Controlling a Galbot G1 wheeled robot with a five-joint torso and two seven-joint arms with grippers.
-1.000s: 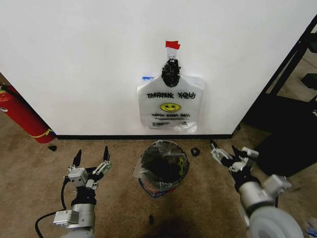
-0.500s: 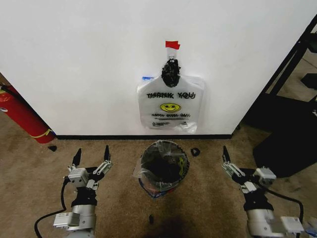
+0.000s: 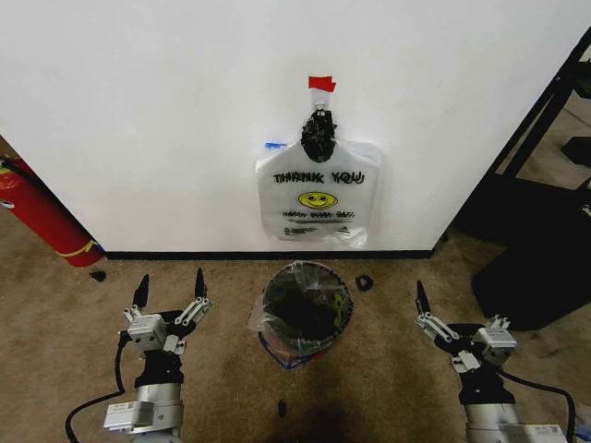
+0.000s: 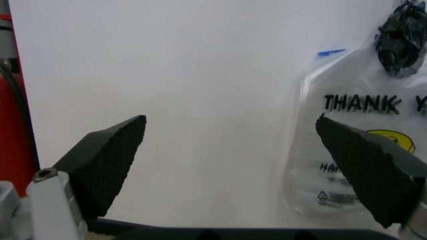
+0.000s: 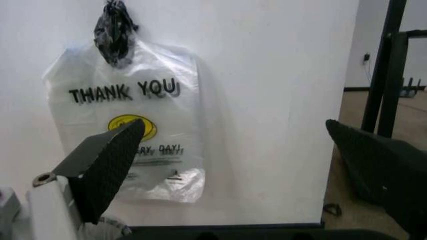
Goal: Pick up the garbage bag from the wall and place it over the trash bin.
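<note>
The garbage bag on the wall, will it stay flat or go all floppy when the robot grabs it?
Probably floppy. The garbage bag looks like thin, see-through plastic with wrinkles, hanging limp from its bunched top, so it should crumple and sag. It is likely very light, so it may flutter or swing. The smooth film could slip between the open left gripper fingers.

a plain indoor workroom or lab corner: bare white wall (image 3: 138,120) with black baseboard (image 3: 268,254), worn brown carpet (image 3: 55,314), a red fire extinguisher (image 3: 42,220), black metal racking (image 3: 545,120).
</note>
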